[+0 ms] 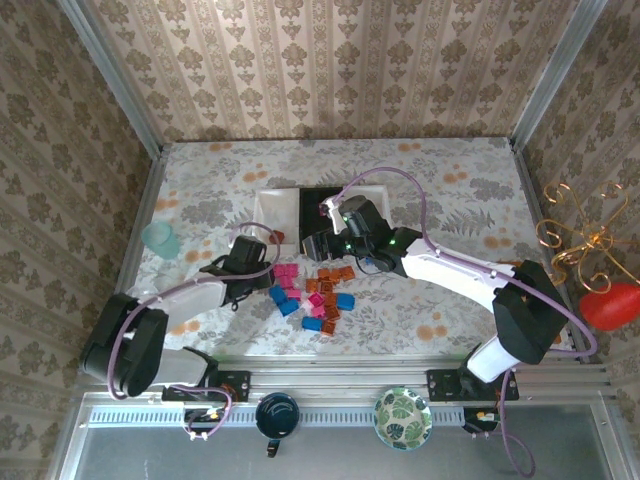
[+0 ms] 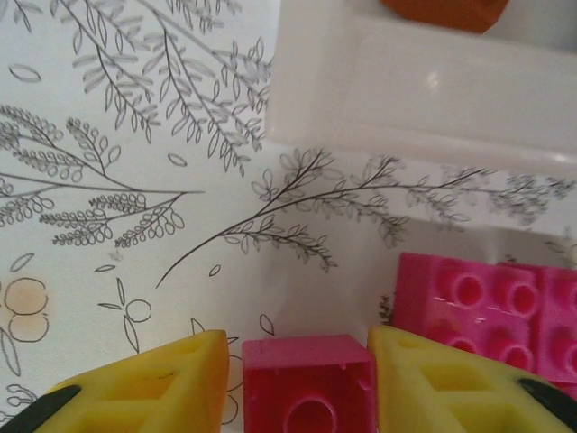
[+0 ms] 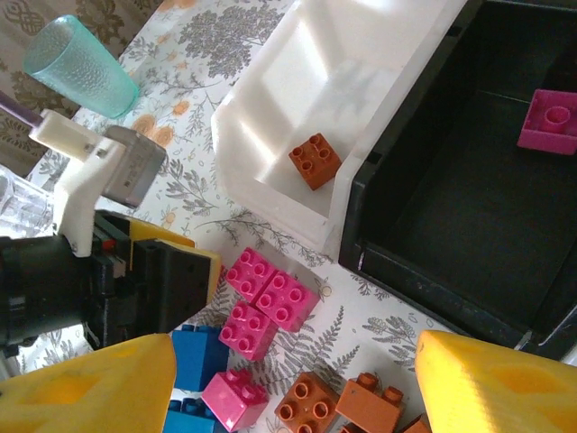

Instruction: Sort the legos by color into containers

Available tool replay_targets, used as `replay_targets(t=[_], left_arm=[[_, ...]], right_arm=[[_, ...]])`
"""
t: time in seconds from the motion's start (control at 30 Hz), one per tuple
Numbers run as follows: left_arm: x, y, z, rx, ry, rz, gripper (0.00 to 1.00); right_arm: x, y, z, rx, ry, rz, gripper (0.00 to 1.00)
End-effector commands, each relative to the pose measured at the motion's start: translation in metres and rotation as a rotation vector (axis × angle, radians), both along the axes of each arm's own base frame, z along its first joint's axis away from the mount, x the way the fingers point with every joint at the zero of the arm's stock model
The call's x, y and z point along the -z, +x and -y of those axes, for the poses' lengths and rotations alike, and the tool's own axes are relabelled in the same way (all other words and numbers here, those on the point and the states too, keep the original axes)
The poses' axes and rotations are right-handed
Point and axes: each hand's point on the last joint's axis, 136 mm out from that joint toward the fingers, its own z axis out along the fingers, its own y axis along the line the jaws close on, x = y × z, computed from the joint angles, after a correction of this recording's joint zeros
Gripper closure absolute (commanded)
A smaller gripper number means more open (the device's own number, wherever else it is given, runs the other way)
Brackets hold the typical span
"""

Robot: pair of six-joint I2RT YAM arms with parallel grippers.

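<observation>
Over floral tablecloth [image 2: 135, 180], left gripper [image 2: 300, 350] flanks a magenta brick [image 2: 308, 390], grip unclear; right gripper [image 3: 296, 352] spread wide

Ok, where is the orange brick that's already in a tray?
In the right wrist view, the orange brick lies in the white tray, near its side beside the black tray.
</observation>
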Motion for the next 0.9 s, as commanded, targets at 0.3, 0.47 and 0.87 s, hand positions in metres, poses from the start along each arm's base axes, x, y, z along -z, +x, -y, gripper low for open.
replay_targets(t=[0.3, 0.47, 0.87], left_arm=[[-0.006, 0.0, 0.006, 0.008, -0.044, 0.005, 0.71], [-0.056, 0.007, 0.036, 0.098, -0.086, 0.096, 0.76], [-0.127, 0.094, 0.178, 0.359, -0.201, 0.219, 0.79]], right_arm=[[-0.008, 0.002, 0.014, 0.042, -0.002, 0.027, 0.28], [-0.004, -0.002, 0.037, 0.113, -0.015, 0.035, 0.27], [0.034, -0.029, 0.108, 0.294, -0.094, 0.006, 0.24]])
